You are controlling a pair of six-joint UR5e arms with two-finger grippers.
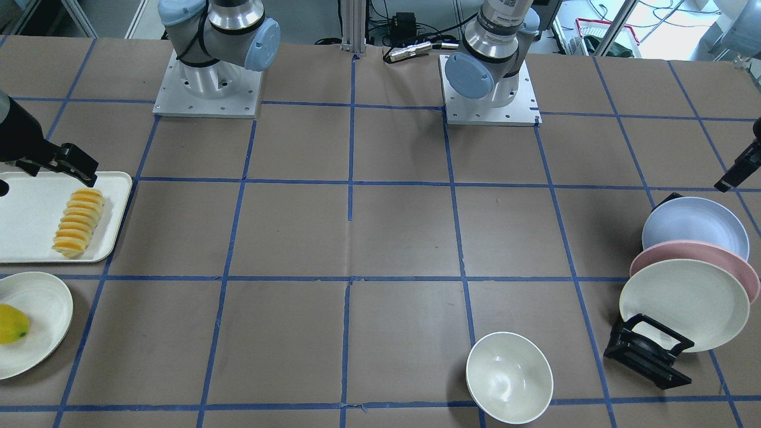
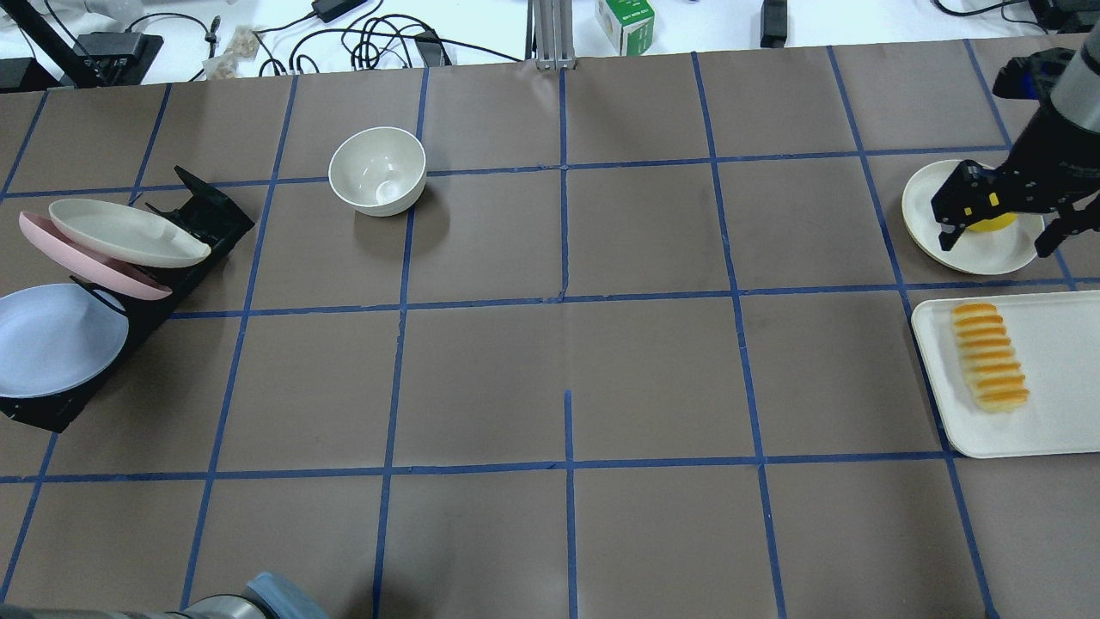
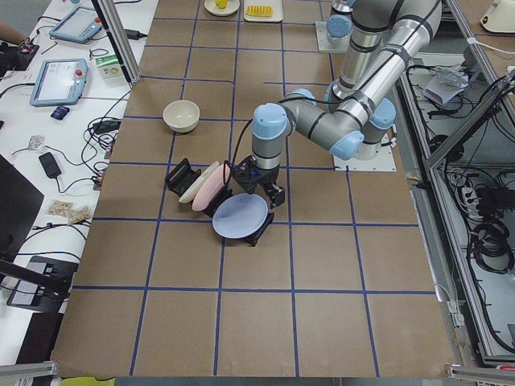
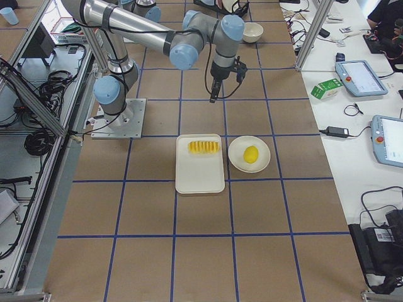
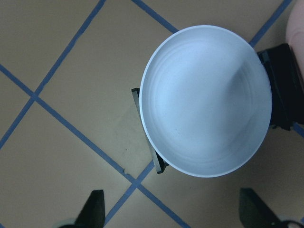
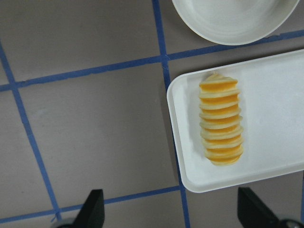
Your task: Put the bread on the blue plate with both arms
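Note:
The bread [image 1: 77,223] lies crosswise on a white tray [image 1: 30,208]; it also shows in the overhead view [image 2: 990,355] and the right wrist view [image 6: 221,118]. My right gripper [image 2: 999,232] hangs open and empty, high above the table beside the tray. Its fingertips [image 6: 92,209] frame the bottom of the wrist view. The blue plate [image 1: 692,224] leans in a black rack [image 1: 648,351], at the end of the row. It fills the left wrist view [image 5: 206,99]. My left gripper [image 5: 175,211] hovers open and empty above it and shows small in the left side view [image 3: 261,181].
A pink plate [image 1: 737,267] and a cream plate [image 1: 684,303] lean in the same rack. A white bowl [image 1: 509,377] stands on the table on the operators' side. A yellow lemon-like fruit [image 1: 12,324] sits on a cream plate [image 1: 41,309] next to the tray.

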